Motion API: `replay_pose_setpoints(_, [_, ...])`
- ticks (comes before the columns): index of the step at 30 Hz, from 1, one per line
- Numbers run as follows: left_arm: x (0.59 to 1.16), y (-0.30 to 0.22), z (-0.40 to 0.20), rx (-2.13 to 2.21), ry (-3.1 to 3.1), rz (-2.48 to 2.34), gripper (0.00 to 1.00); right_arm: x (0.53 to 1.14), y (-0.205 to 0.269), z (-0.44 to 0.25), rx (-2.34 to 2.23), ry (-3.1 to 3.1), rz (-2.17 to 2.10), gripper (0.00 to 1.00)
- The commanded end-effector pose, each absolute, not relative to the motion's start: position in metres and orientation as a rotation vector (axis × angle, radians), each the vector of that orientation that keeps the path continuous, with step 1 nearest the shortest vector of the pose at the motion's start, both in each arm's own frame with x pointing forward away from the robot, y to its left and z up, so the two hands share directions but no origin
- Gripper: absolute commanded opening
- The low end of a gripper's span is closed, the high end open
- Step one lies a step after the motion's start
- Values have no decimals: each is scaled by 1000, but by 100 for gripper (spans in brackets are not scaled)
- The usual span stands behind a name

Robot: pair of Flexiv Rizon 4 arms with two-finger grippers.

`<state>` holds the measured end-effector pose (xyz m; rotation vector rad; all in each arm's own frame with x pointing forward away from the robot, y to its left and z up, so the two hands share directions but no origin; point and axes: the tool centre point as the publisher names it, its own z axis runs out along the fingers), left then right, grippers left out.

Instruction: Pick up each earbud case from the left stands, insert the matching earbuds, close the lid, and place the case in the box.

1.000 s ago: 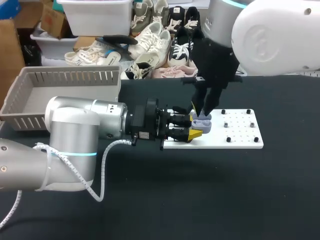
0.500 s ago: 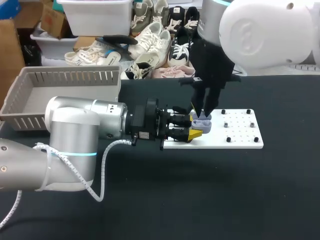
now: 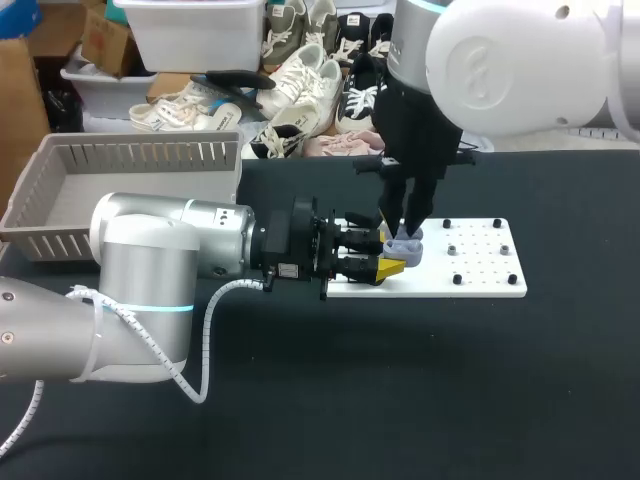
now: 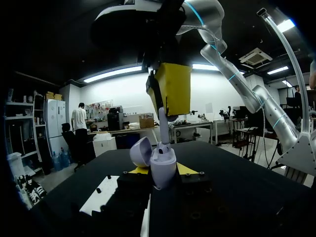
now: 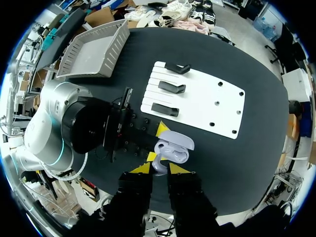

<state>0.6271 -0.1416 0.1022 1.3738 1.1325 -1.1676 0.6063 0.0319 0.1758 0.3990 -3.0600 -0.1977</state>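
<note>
Earbud case: lavender, held over the near end of the white board, above the black table.
Case axis: upright, long axis near vertical, mouth facing up at the right gripper.
Lid: swung open and tilted back off one side of the body.
Left gripper: level with the table, yellow tips pressed on the case from two sides.
Right gripper, state: pointing straight down over the case, fingers close together, apparently pinching a pale earbud.
Earbud, place: stem down, at the case's mouth; how deep it sits is hard to tell.
Stands: three black ones at the board's left end.
Box: grey, slatted, well apart from the grippers.
</note>
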Motion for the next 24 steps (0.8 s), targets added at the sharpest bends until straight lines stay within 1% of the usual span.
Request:
replay_pose_setpoints(1, [626, -142, 102, 1370, 1133, -1164, 0, 606, 34, 174, 402, -3059, -182, 0])
replay_pose_setpoints(24, [626, -142, 102, 1370, 1133, -1164, 0, 613, 34, 165, 384, -3053, -204, 0])
